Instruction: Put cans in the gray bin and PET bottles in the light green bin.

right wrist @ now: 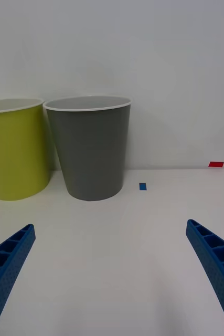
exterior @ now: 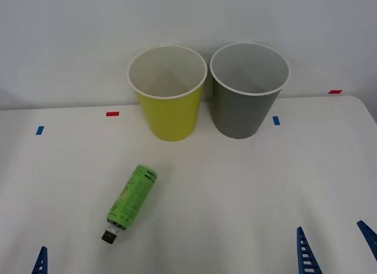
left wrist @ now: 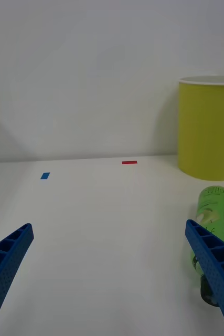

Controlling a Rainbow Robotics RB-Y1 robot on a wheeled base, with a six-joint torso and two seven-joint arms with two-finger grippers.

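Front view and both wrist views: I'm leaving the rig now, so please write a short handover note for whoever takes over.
Left pincer: open, empty, raised near the table's front, left side.
Right pincer: open, empty, front right.
Slim green-labelled PET bottle with dark cap: lying on the white table, cap toward the robot, in front of the bins.
Yellow-green tapered plastic bin and dark gray tapered plastic bin: upright, side by side at the back.
Done: nothing.
Left: bottle into the yellow-green bin.

We've got the green-labelled PET bottle (exterior: 132, 202) lying on its side, dark cap toward us. The light green bin (exterior: 169, 96) and gray bin (exterior: 247, 92) stand upright just beside each other behind it.
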